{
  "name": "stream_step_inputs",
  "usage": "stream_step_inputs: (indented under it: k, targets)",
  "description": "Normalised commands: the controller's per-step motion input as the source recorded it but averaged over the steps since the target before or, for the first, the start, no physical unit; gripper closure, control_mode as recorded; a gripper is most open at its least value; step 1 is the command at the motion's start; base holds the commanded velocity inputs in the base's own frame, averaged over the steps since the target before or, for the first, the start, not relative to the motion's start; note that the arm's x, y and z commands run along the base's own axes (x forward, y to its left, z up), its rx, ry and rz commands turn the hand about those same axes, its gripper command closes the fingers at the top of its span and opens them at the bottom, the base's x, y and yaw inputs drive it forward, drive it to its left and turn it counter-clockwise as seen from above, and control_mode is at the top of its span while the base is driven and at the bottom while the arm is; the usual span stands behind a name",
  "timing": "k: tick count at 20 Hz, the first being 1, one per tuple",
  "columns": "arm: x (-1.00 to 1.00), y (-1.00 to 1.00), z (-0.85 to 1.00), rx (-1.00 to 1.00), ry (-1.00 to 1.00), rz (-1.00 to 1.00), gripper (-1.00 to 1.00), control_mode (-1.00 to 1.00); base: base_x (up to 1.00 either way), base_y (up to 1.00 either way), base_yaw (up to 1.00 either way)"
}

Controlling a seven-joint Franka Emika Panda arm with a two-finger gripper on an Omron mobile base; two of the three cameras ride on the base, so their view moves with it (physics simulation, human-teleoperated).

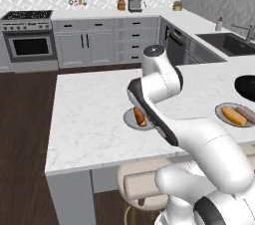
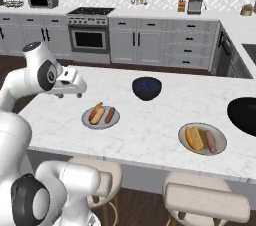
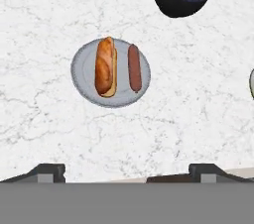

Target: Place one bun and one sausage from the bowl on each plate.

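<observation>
Buns and sausages lie on both plates of the marble island. The white arm rises from the base, bends at its elbow and carries its hand out level above the near left part of the island, left of the grey plate. The gripper stands wide open with nothing between its fingertips; in the hand view the two tips sit far apart over bare marble, short of the grey plate and well clear of it.

On the grey plate, beyond the fingertips, one bun and one sausage lie side by side, apart by a narrow gap. In the right base view the same pair lies slantwise, bun to the left of sausage.

Right of the grey plate and nearer the island's front edge sits the pale-rimmed plate, with a second bun and a second sausage lying parallel on it.

Behind the grey plate, toward the island's middle, stands a black bowl of blueberries. Another black bowl sits far right of the grey plate, cut by the picture's edge; its contents cannot be made out.
</observation>
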Motion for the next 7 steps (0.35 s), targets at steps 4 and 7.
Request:
stream_step_inputs:
  k: [4, 7]
  targets:
    - [-1.00, 1.00, 0.00, -0.43, 0.00, -0.08, -1.00, -1.00, 0.00, 0.00, 0.00]
    - [-0.47, 0.79, -0.07, -0.43, 0.14, -0.15, -1.00, -1.00, 0.00, 0.00, 0.00]
